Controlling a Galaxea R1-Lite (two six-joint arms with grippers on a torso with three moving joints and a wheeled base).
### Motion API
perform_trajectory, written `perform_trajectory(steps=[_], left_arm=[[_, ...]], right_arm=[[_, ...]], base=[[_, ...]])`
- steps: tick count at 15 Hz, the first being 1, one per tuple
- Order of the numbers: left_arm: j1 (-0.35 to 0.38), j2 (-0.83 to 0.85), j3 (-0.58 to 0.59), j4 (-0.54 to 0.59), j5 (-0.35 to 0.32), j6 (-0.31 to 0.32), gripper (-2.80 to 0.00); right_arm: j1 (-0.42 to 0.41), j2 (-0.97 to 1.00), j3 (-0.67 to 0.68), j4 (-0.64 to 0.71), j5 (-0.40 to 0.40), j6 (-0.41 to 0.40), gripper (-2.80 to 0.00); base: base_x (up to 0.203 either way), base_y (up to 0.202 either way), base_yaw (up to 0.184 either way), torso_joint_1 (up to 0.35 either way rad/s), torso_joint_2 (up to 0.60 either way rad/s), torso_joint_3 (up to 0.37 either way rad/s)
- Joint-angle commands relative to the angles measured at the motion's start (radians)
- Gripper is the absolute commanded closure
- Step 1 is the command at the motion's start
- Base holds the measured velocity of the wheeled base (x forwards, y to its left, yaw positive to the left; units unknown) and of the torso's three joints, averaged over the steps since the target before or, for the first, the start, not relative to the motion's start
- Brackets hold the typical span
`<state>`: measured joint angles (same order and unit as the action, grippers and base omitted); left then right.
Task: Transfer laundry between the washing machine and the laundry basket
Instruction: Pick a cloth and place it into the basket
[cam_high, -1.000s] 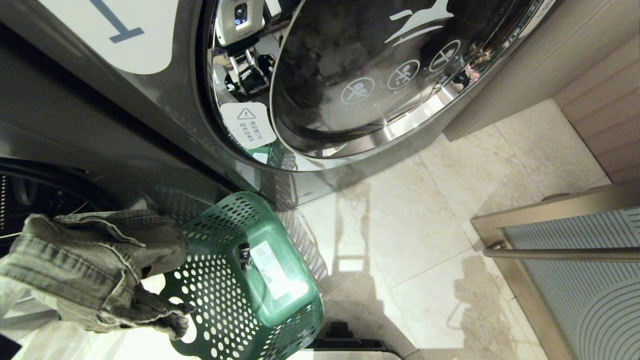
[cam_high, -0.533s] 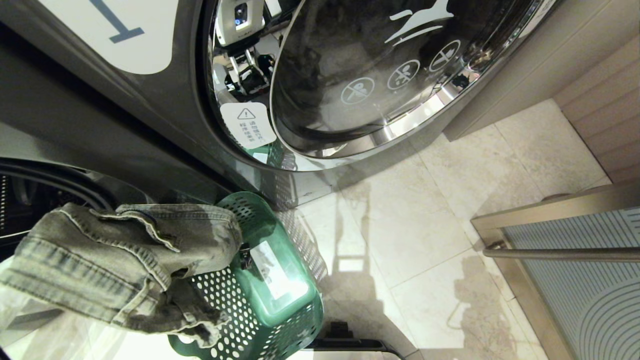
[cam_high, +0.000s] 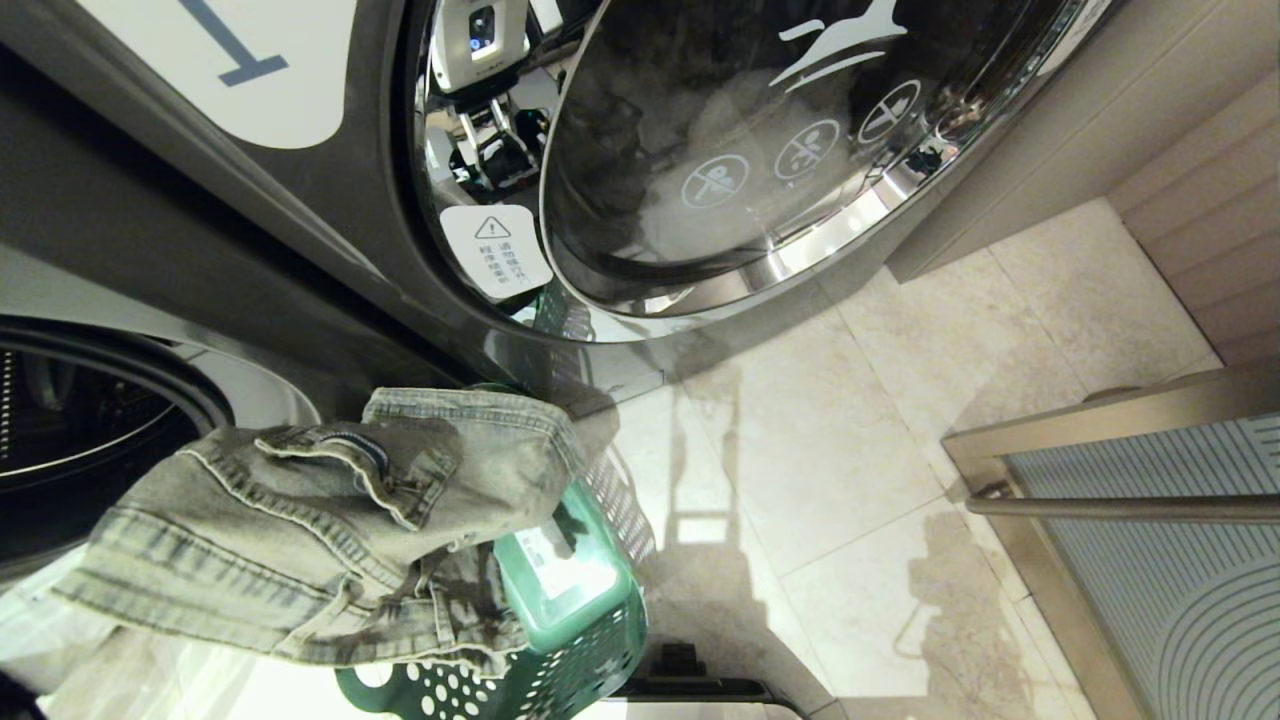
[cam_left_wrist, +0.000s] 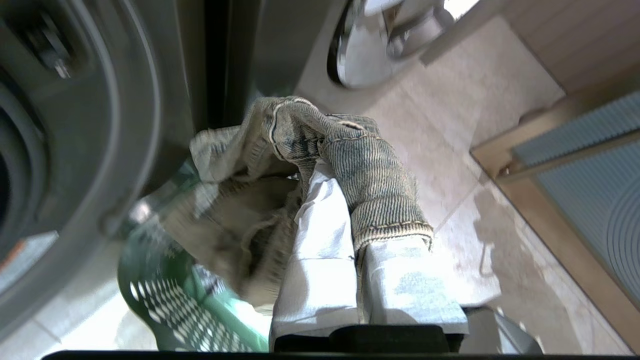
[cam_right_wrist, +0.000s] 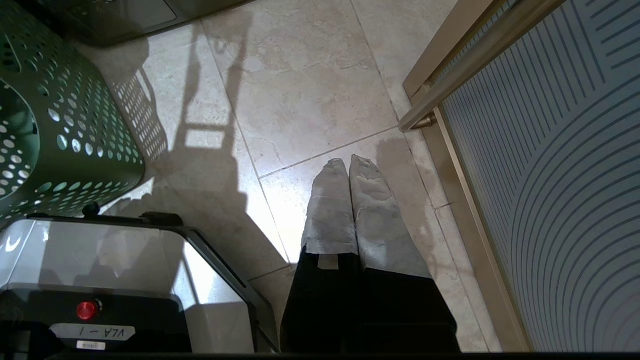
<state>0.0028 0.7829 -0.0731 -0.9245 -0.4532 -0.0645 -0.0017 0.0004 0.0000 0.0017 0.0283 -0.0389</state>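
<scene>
The laundry (cam_high: 330, 520), a grey-beige denim-like bundle, hangs in the air over the green laundry basket (cam_high: 585, 640) and covers most of it. In the left wrist view my left gripper (cam_left_wrist: 332, 180) is shut on the laundry (cam_left_wrist: 360, 165), whose cloth wraps over the white-covered fingers (cam_left_wrist: 315, 250); the basket (cam_left_wrist: 165, 305) lies below. Only a bit of the gripper shows beside the cloth in the head view. The washing machine's open drum (cam_high: 70, 430) is at the left edge. My right gripper (cam_right_wrist: 348, 162) is shut and empty, parked above the floor, with the basket (cam_right_wrist: 65, 125) off to one side.
The like machine marked "1" with its closed glass door (cam_high: 740, 150) stands behind the basket. A framed glass panel with a metal bar handle (cam_high: 1130, 508) is at the right. Beige floor tiles (cam_high: 850, 450) lie between. The robot's base (cam_right_wrist: 100, 280) is near the basket.
The laundry has swung right, away from the open drum and over the basket, now covering most of its base and sticker. The right arm has not moved.
</scene>
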Motion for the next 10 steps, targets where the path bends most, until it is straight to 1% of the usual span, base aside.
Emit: perform_trajectory(steps=[1, 5, 10], left_arm=[[0.000, 0.025, 0.030, -0.005, -0.004, 0.010, 0.00], [0.002, 0.021, 0.073, -0.020, -0.003, 0.006, 0.00], [0.002, 0.032, 0.073, -0.025, -0.005, 0.005, 0.00]], right_arm=[[0.000, 0.000, 0.000, 0.000, 0.001, -0.001, 0.00], [0.000, 0.001, 0.000, 0.000, 0.001, -0.001, 0.00], [0.000, 0.000, 0.000, 0.000, 0.001, -0.001, 0.00]], base=[[0.000, 0.000, 0.000, 0.000, 0.00, 0.000], [0.000, 0.000, 0.000, 0.000, 0.00, 0.000], [0.000, 0.000, 0.000, 0.000, 0.00, 0.000]])
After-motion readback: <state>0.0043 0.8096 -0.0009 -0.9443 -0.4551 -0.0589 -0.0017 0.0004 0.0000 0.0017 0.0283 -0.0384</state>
